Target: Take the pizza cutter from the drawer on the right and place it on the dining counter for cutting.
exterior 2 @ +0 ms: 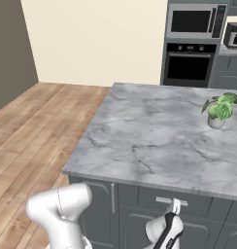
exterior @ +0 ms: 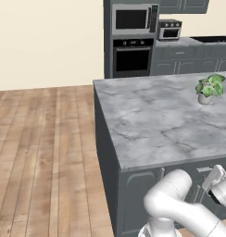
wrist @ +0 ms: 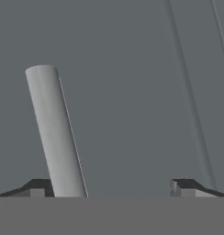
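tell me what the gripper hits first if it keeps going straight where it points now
Probably the dark grey flat drawer front dead ahead; the slim metal bar handle sits beside one fingertip of the open gripper, off-centre. Depth is unclear.

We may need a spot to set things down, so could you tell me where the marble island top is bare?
The marble island top is bare from its left and near edges up to the potted plant by the right side. The tight spot is below: the gripper at the drawer handle.

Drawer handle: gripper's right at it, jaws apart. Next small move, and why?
Probably shift sideways to centre the handle, then close. In the hand view the bar sits beside one fingertip, not midway, with the gripper open against the drawer front. The right base view shows the gripper at the handle, the drawer shut.
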